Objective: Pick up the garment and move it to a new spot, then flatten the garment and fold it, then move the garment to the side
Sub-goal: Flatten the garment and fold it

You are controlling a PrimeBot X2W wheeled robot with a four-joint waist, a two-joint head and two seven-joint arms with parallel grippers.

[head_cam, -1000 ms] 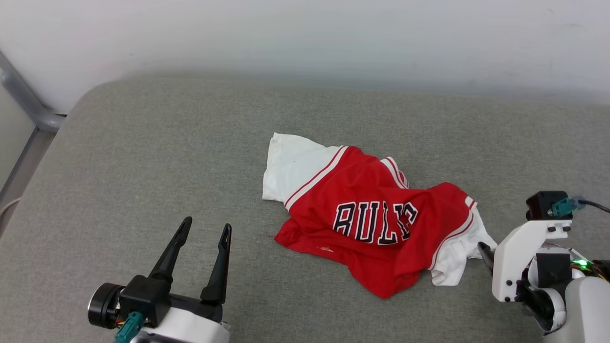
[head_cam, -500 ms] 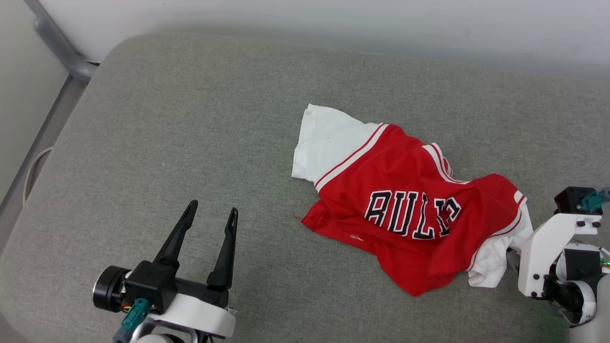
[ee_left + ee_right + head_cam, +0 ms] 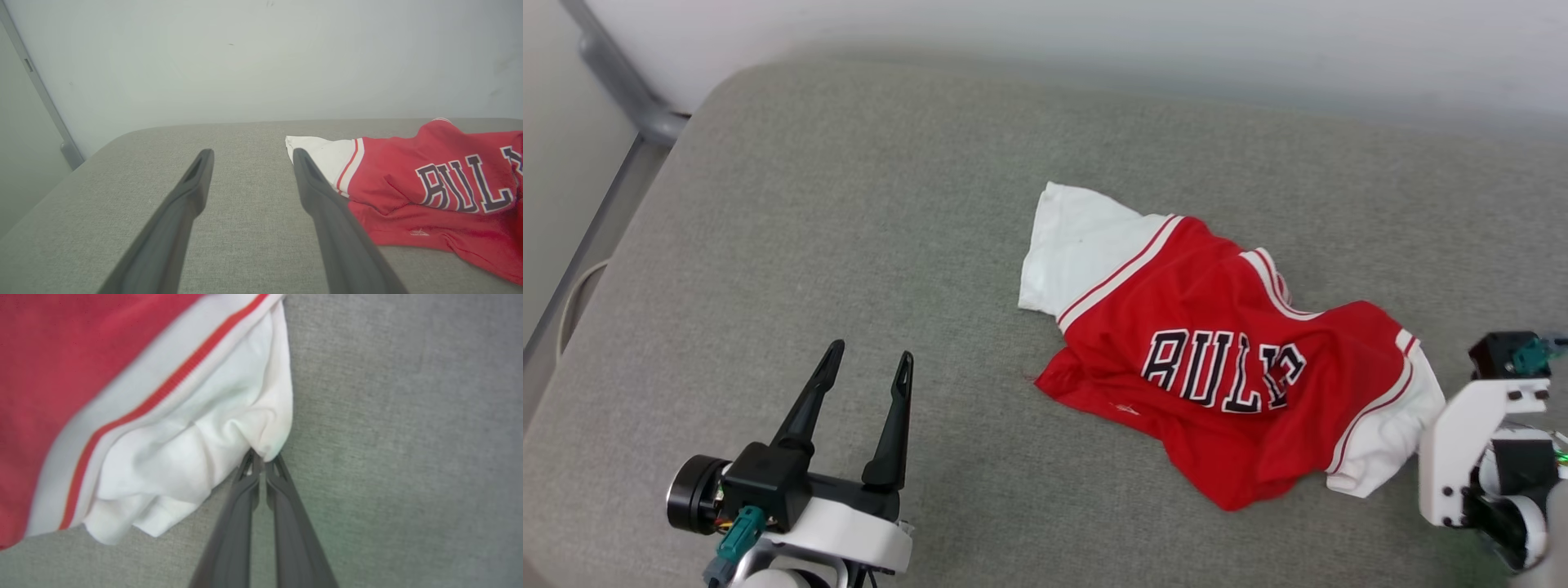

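The garment [image 3: 1217, 367], a red jersey, is seen crumpled right of centre on a grey padded surface [image 3: 849, 204], its white sleeve [image 3: 192, 457] pinched between the closed fingers of the right gripper [image 3: 263, 459]. Only the first grasp is judged done, with lifting, moving, flattening, folding and setting aside remaining. The left gripper [image 3: 867, 358] is held wide open and empty, well apart from the cloth, and a metal post [image 3: 621, 90] by the surface's far left corner is judged out of the way.
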